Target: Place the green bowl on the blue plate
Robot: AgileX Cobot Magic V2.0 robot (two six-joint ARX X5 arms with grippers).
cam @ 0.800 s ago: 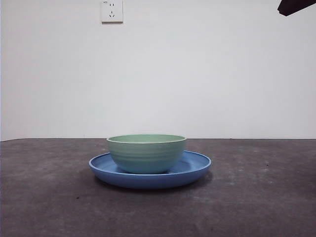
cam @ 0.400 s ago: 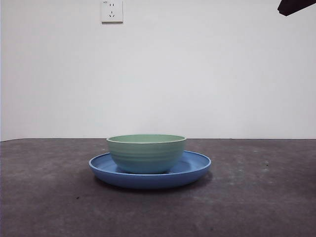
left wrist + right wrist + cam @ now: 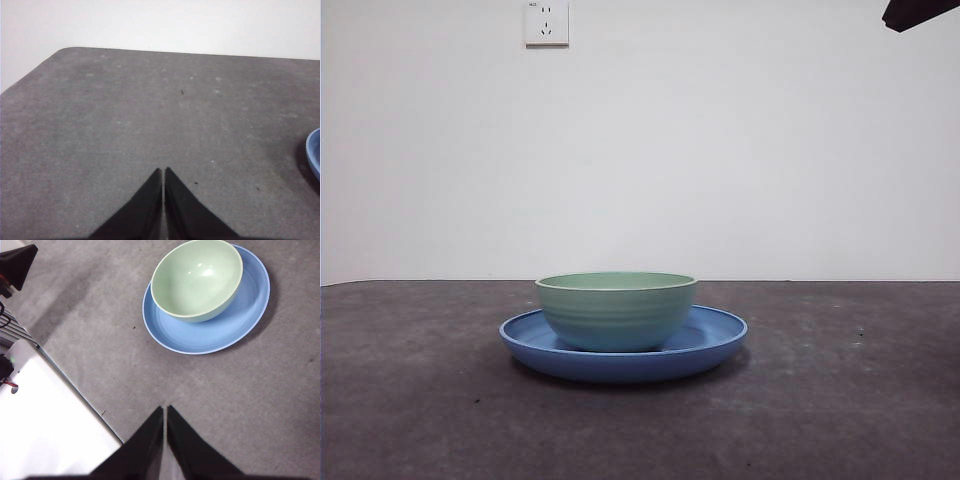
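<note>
— Left gripper (image 3: 163, 172) first: we see its two black jaws pressed together, tips meeting with only a hairline seam between them, holding nothing and hanging above bare grey bench (image 3: 125, 115).

— And what is cut off there?

— From that wrist we catch only a sliver of the blue plate (image 3: 315, 152) at the picture's edge; the bowl is out of that view. From the front, a black tip (image 3: 918, 12) shows at the upper corner, and it belongs to the right arm.

— Anything different from half a second ago?

— Our left gripper has moved down; bowl, plate and the black tip sit where they were.

— The task's things?

— The green bowl (image 3: 617, 310) stands upright on the blue plate (image 3: 715, 338), inside its raised rim. From the right wrist we see the bowl (image 3: 197, 279) set off-centre on the plate (image 3: 240, 320), nearer one rim.

— Right gripper?

— Right gripper (image 3: 165, 410): jaws closed against each other, empty, raised above the bench and well apart from the plate. A wall socket (image 3: 547, 22) shows behind.
</note>
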